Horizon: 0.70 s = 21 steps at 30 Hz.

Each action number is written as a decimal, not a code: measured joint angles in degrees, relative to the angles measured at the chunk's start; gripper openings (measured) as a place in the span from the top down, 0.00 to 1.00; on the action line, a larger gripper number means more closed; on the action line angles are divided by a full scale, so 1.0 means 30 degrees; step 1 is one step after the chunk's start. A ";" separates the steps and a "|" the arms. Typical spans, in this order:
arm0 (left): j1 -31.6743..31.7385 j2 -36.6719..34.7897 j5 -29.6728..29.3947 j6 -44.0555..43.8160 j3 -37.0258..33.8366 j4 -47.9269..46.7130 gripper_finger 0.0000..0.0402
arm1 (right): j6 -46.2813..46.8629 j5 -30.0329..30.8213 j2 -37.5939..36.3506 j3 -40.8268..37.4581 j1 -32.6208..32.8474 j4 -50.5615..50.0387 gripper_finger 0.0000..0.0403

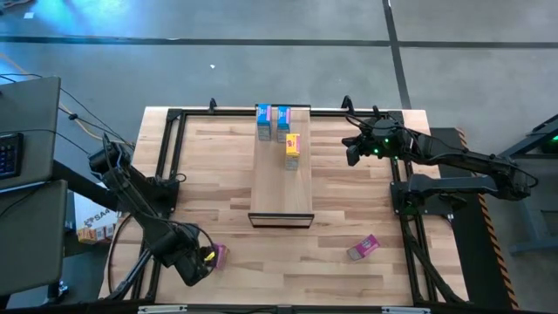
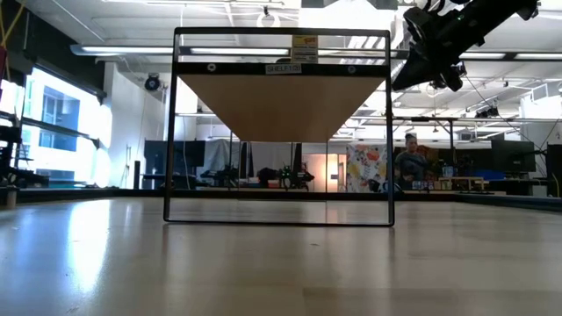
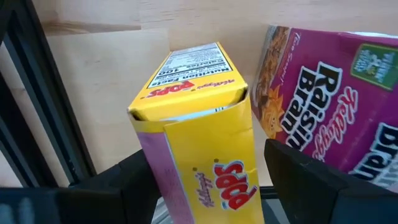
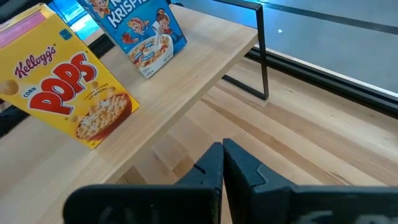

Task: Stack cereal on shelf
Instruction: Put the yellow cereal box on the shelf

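Near the tabletop's front-left corner, left gripper [image 3: 202, 180] jaws are about to clamp a light, crushable yellow box [image 3: 199, 124] by its sides; right gripper [image 4: 222, 163] jaws are resting clenched, empty.

The yellow cereal box [image 3: 199, 130] between the left end effector's fingers reads "POPS" on its front and again on its top flap, beside a nutrition panel too small to read. The magenta box [image 3: 329, 106] next to it reads "Kellogg's Raisin Bran". On the shelf [image 4: 186, 81], another yellow box [image 4: 62, 81] reads "Kellogg's Corn POPS", and a blue box [image 4: 140, 31] shows "KRISPIES", its first word cut off. Labels on the shelf frame's top bar [image 2: 290, 54] cannot be read.
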 joint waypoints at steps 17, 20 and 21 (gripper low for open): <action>-0.0036 -0.1161 0.0146 0.0031 0.0000 -0.1154 0.63 | 0.0000 0.0008 0.0000 0.0000 -0.0001 0.0007 1.00; -0.0036 -0.2677 0.0134 0.0173 0.0000 -0.2731 0.65 | 0.0000 0.0272 0.0000 0.0000 -0.0001 0.0007 1.00; -0.0036 -0.3290 0.0068 0.0187 0.0000 -0.3308 0.65 | 0.0007 0.0385 0.0000 0.0000 -0.0001 0.0007 1.00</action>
